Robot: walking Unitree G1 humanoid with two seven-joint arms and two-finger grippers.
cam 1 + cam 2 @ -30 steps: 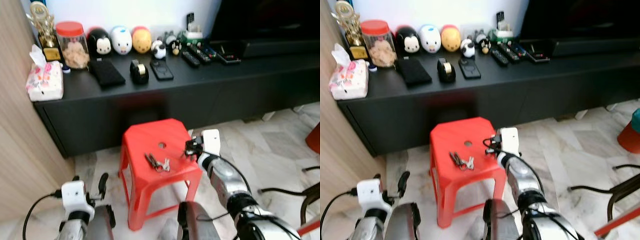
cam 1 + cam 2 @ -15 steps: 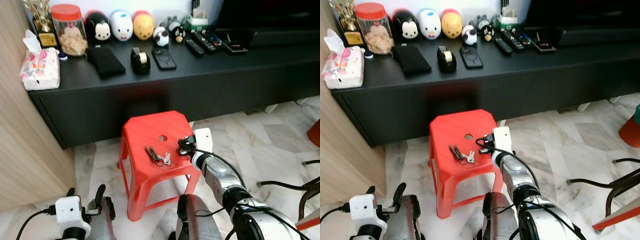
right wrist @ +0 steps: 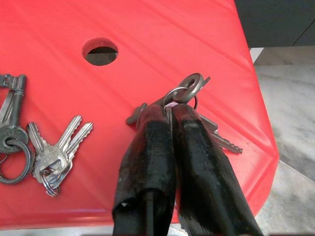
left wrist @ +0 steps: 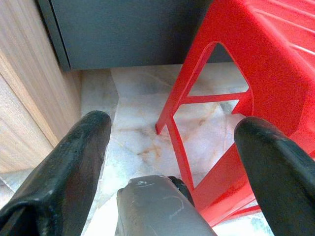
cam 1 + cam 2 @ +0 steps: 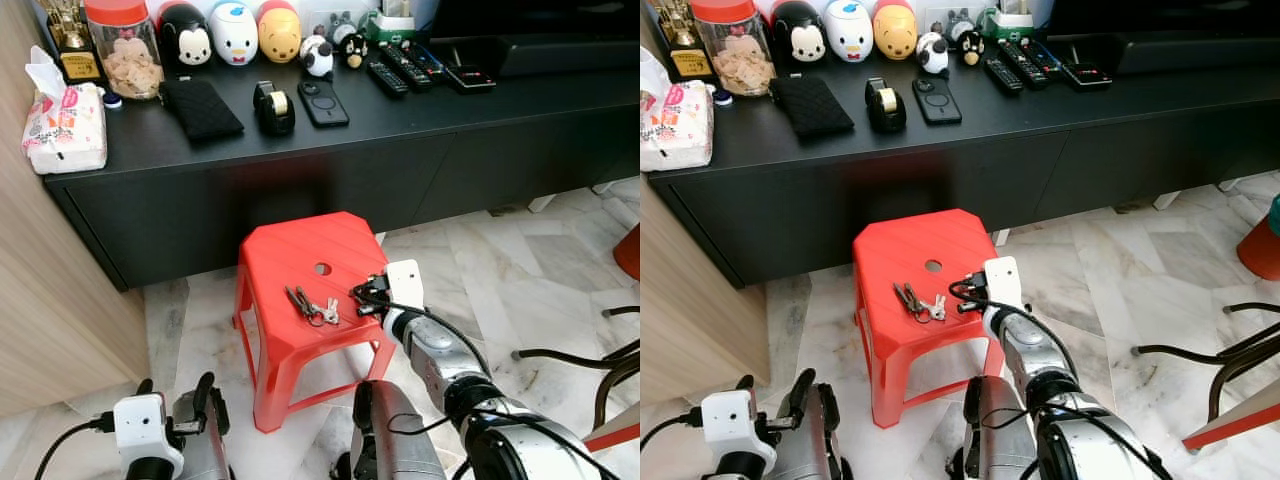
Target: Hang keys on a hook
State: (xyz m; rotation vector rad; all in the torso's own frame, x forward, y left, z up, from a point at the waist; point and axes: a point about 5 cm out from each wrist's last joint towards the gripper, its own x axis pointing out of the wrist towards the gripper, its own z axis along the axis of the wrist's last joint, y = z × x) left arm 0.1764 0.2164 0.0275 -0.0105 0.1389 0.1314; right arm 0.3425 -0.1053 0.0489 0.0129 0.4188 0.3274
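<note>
Black TV console surface [image 5: 400,110] runs along the back wall, carrying a jar [image 5: 124,52] with a red lid holding pale snacks, a tissue pack [image 5: 66,128], three round character figures [image 5: 233,30], a tape dispenser [image 5: 272,108], a phone [image 5: 323,102] and several remotes [image 5: 415,65]. Wood panel [image 5: 50,300] closes off the robot's left side. Marble floor [image 5: 500,270] is open to the right of the stool; dark chair legs [image 5: 590,360] sit at the far right edge.

Red plastic stool [image 5: 300,255] stands on the floor in front of the console, with a round hole in its top centre. A loose key bunch [image 5: 312,306] lies on the seat, toward the front edge, left of the right gripper.

Right gripper [image 3: 170,115] is over the stool's front-right corner, fingers pressed together and pinching a second set of keys [image 3: 189,88] by its ring; those keys rest on or just above the seat, near the corner edge, can't tell which.

Left gripper [image 4: 172,142] is low, by the stool's front-left leg, fingers spread wide, nothing between them, floor below.
</note>
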